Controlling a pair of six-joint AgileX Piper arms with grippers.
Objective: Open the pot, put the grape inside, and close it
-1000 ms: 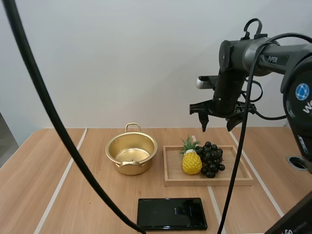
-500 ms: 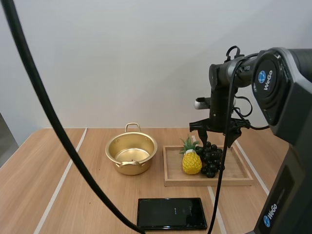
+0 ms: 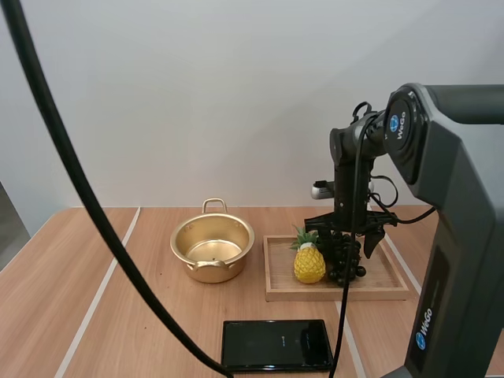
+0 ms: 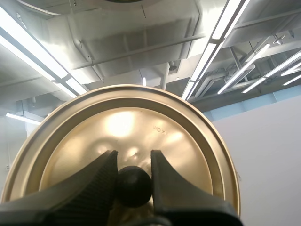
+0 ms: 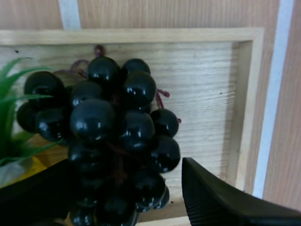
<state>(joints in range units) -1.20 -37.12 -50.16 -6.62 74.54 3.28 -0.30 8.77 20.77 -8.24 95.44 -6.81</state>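
The left gripper (image 4: pixel 134 160) pinches a black knob (image 4: pixel 134 187) between its ribbed fingers (image 4: pixel 94 188) — the knob of a golden pot lid (image 4: pixel 141 117), whose round face spreads just beyond the tips.

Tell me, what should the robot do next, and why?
Probably close the right gripper on the grapes. Its open fingers stand either side of the bunch in the wooden tray, and the pot stands open, the left gripper holding its lid.
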